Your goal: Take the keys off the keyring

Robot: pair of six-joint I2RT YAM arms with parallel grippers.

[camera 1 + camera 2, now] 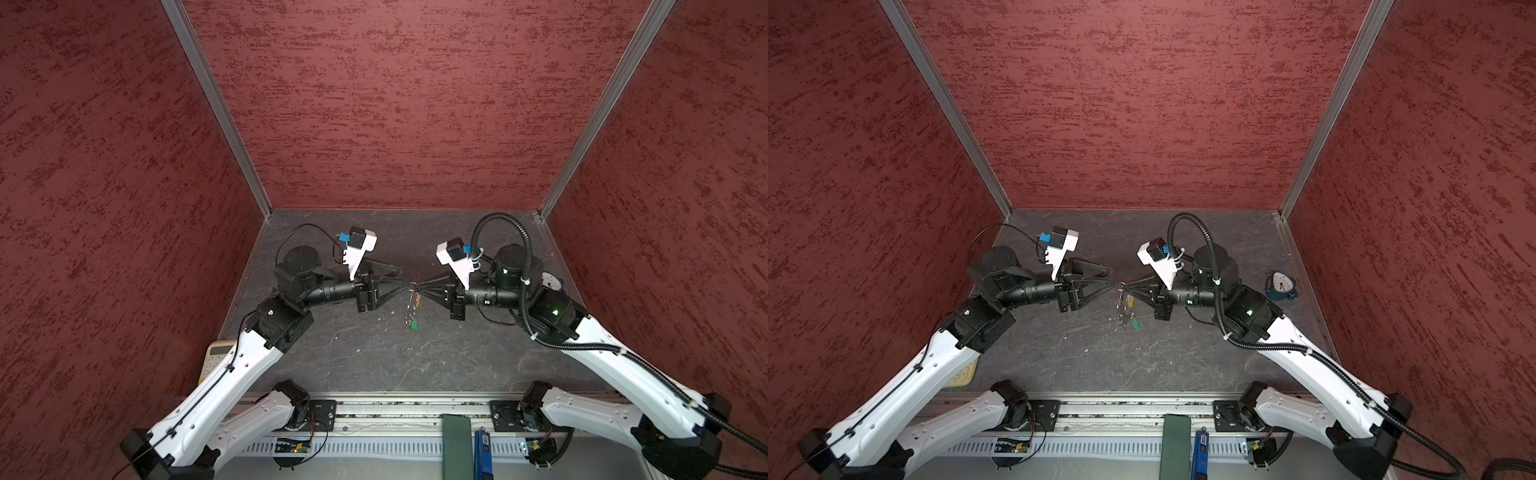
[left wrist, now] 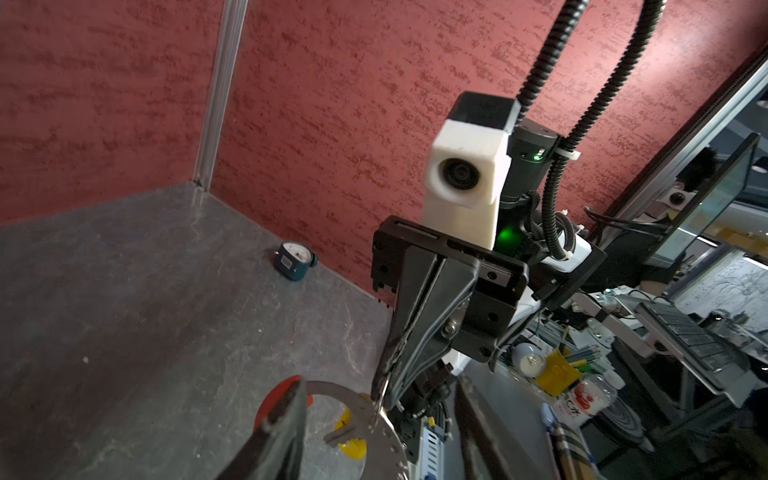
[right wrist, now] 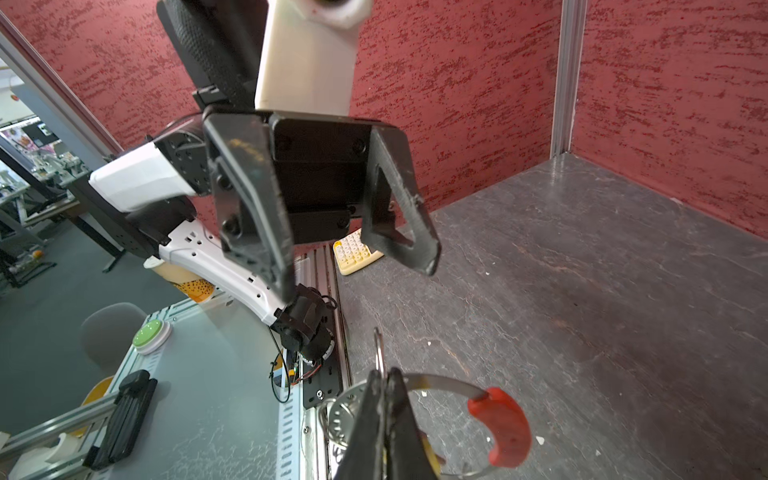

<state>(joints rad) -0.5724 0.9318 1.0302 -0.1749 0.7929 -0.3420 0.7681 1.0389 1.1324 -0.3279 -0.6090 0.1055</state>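
**Table** (image 1: 374, 357) is bearing the left arm (image 1: 232, 374) and right arm (image 1: 615, 365), which are meeting over its centre. **Calculator** (image 1: 216, 357) is lying at the table's 8 o'clock edge, partly under the left arm. **Dial** (image 1: 1282, 286), blue, is sitting at 3 o'clock by the wall. **Left gripper** (image 1: 1112, 277) is pointing toward 3 o'clock, jaws spread and grasping nothing, just short of the keyring (image 1: 411, 305). **Right gripper** (image 1: 417, 286) is pointing toward 9 o'clock, clenched on the keyring, which is dangling over the centre. **Sleeve** (image 3: 503, 428), red, is curving beside the closed fingers. **Yellow key** (image 1: 1131, 302) is hanging just under the grip. **Green key** (image 1: 1135, 325) is hanging lowest, at 6 o'clock.
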